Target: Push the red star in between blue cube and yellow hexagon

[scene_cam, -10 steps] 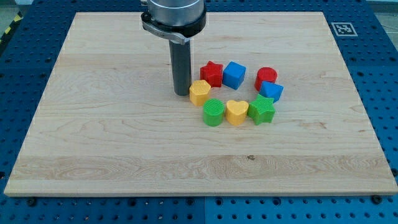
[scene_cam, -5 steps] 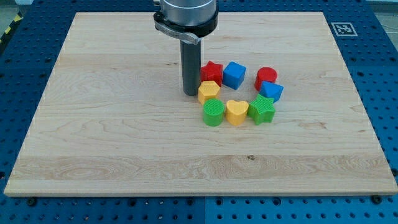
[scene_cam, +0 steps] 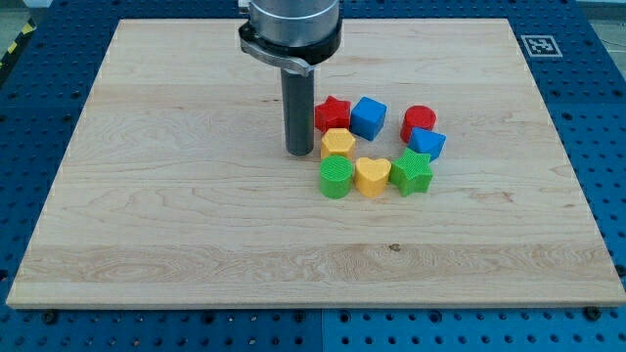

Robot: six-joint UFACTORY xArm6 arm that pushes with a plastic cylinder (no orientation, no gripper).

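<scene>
The red star (scene_cam: 334, 112) sits just left of the blue cube (scene_cam: 369, 117) and touches it. The yellow hexagon (scene_cam: 337, 144) lies right below the red star, against it. My tip (scene_cam: 299, 153) rests on the board just left of the yellow hexagon and below-left of the red star, about touching the hexagon's left side. The rod rises from the tip to the view's top.
A green cylinder (scene_cam: 335, 177), a yellow heart (scene_cam: 372, 176) and a green star (scene_cam: 412, 172) form a row below the hexagon. A red cylinder (scene_cam: 420, 121) and a second blue block (scene_cam: 426, 144) lie at the right of the cluster. The wooden board (scene_cam: 176, 215) carries them all.
My tip has moved to the right and pushed the yellow hexagon right, so it now sits under the red star. The other blocks have not moved.
</scene>
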